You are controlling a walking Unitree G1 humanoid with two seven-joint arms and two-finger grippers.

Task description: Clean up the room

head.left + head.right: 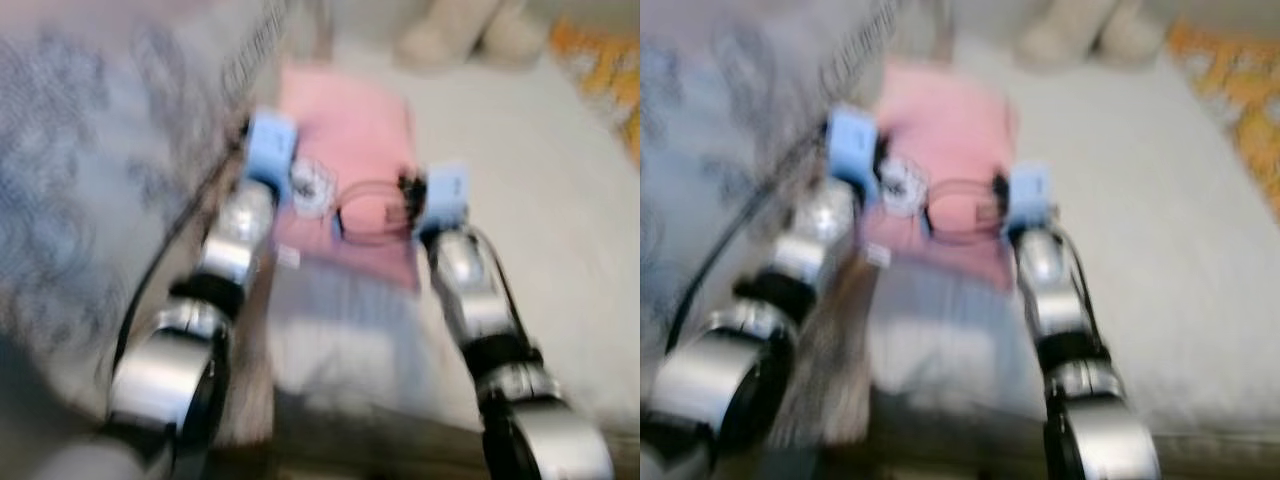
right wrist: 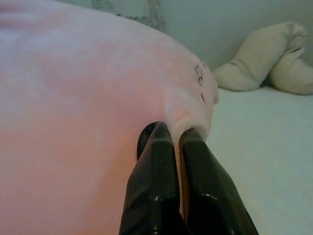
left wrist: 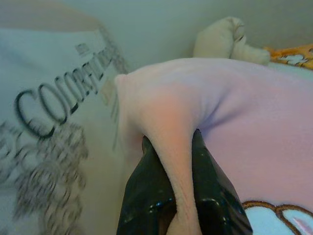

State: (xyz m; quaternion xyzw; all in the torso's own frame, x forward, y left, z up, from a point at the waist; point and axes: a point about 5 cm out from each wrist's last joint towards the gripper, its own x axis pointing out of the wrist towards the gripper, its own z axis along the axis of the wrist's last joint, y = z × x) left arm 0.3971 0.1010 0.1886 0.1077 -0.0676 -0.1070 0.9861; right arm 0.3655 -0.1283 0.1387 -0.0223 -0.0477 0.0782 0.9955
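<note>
You had both grippers on the pink pillow [image 1: 345, 130], held by its two sides on the pale bed surface [image 1: 540, 200] with its left edge against the grey patterned bedding [image 1: 90, 180] printed with dark lettering. The left gripper [image 3: 172, 147] had its two black fingers pinched on a raised fold of the fabric, and the right gripper [image 2: 170, 134] had its fingers pressed almost together on a thinner ridge near the pillow's right edge. The likeliest trouble, as I judge it, was that right-hand hold: so little cloth sat between the fingers that a pull or lift could have slid it free and dropped that side. If your two arms had moved unevenly, the pillow would probably have twisted or bunched rather than stayed level. Its left edge also sat close enough to the grey bedding that dragging it could have caught or pulled that along. The head views were blurred, so you could not have relied on them to check the corners. The pillow's cover looked like soft, thick fleece, matte and stretchy, creasing into rounded folds where you gripped it, with a white printed patch outlined in brown near the left gripper. The bed surface looked smooth and flat. A cream plush toy [image 2: 266, 58] with rounded limbs lay well beyond the pillow, and an orange patterned cloth [image 1: 600, 60] lay at the far right.
</note>
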